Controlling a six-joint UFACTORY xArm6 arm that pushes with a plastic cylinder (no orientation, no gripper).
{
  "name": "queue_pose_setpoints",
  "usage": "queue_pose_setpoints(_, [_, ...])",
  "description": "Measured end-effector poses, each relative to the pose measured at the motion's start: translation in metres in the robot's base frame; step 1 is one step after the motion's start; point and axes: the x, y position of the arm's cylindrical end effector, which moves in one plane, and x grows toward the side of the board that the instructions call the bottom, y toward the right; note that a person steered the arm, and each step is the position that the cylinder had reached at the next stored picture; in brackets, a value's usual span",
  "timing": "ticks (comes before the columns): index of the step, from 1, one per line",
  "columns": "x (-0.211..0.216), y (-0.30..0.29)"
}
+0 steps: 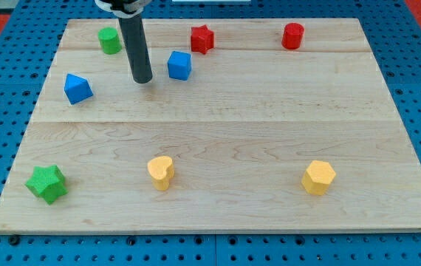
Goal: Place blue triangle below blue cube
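Observation:
The blue triangle (77,89) lies near the board's left edge in the upper part of the view. The blue cube (179,65) sits to its right and slightly higher, near the view's top. My tip (142,79) rests on the board between them, just left of the blue cube and about a block's width from it, and well right of the blue triangle. It touches neither block.
A green cylinder (109,40) stands left of the rod near the top. A red star (202,38) and red cylinder (292,35) are along the top. A green star (47,183), yellow heart (161,172) and yellow hexagon (318,177) sit near the bottom of the wooden board (269,125).

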Motion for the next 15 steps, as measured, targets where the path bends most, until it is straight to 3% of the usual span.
queue_pose_setpoints(2, [-0.007, 0.075])
queue_pose_setpoints(3, [0.014, 0.054])
queue_pose_setpoints(4, [0.084, -0.012])
queue_pose_setpoints(5, [0.09, -0.143])
queue_pose_setpoints(6, [0.071, -0.188])
queue_pose_setpoints(9, [0.024, -0.095])
queue_pose_setpoints(10, [0.022, -0.006])
queue_pose_setpoints(11, [0.016, 0.045])
queue_pose_setpoints(13, [-0.039, -0.014])
queue_pose_setpoints(14, [-0.044, 0.048])
queue_pose_setpoints(15, [-0.034, 0.075])
